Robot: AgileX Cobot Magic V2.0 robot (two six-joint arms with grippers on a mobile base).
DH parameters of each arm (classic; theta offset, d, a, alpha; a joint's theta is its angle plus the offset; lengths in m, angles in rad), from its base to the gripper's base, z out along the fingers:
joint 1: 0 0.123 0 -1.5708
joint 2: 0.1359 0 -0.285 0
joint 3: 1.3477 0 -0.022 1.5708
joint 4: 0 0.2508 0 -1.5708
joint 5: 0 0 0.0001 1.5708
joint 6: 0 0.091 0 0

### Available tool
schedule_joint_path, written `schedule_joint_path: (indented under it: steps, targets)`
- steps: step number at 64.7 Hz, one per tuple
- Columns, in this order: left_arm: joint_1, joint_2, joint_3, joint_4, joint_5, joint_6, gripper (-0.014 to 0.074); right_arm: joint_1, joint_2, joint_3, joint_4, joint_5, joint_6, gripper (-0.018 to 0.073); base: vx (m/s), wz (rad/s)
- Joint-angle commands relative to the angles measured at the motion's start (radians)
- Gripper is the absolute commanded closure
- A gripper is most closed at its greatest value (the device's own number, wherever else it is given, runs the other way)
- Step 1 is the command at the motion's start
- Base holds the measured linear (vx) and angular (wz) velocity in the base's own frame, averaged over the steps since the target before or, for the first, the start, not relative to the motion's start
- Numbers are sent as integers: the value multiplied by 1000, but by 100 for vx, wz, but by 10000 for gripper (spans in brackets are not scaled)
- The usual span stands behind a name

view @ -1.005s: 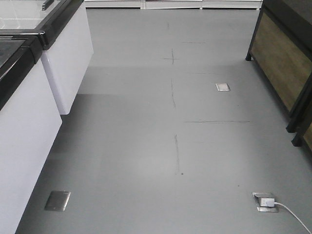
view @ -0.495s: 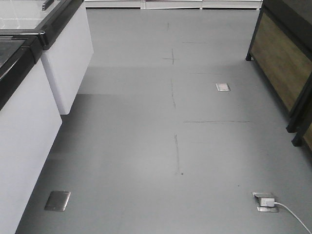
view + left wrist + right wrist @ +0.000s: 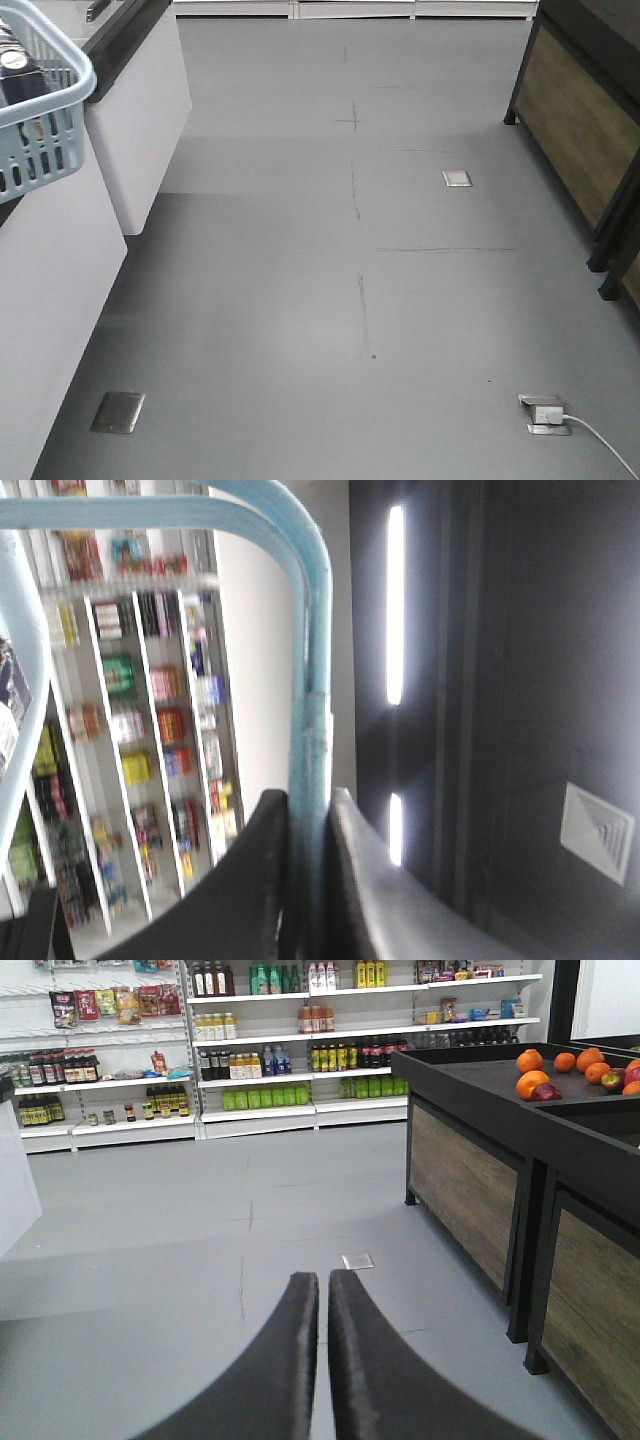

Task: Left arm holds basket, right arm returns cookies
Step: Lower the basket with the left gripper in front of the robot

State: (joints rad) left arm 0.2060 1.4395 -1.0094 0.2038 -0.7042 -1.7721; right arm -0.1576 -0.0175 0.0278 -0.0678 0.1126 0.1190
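The light blue basket (image 3: 45, 130) hangs at the top left of the front view, in front of the white cabinets. A dark box with a round white logo, the cookies (image 3: 12, 62), shows inside it, mostly cut off by the frame edge. In the left wrist view my left gripper (image 3: 310, 802) is shut on the basket's thin blue handle (image 3: 316, 680), which runs up between the fingers and curves left. My right gripper (image 3: 324, 1280) is shut with nothing between its fingers, pointing over the grey floor. Neither arm shows in the front view.
White chest cabinets (image 3: 60, 280) line the left side. A black stand with wood panels (image 3: 580, 130) stands on the right and carries oranges (image 3: 540, 1070). A floor socket with a white plug (image 3: 545, 413) and flat floor plates (image 3: 118, 411) lie ahead. Stocked shelves (image 3: 260, 1050) line the far wall.
The basket has come into the front view at the top left, where only the cabinet tops showed before. The floor and furniture look the same.
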Motion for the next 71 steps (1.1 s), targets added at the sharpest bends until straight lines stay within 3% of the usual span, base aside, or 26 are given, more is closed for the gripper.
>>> schedule_joint_path:
  steps: [1,14,57,63,71]
  targets:
    - [-58,-50,-44,2,-141,-3,601,-6,-6,18,-5,-68,-7,565,0,0]
    - [-172,-50,-41,24,-143,-3,601,-6,-6,18,-5,-68,-7,565,0,0]
    - [-463,-8,-40,38,-156,-5,601,-6,-6,18,-5,-68,-7,565,0,0]
    - [-501,7,-18,6,-196,-4,601,-6,-6,18,-5,-68,-7,565,0,0]
    - [-545,34,52,-94,-313,-2,601,-6,-6,18,-5,-68,-7,565,0,0]
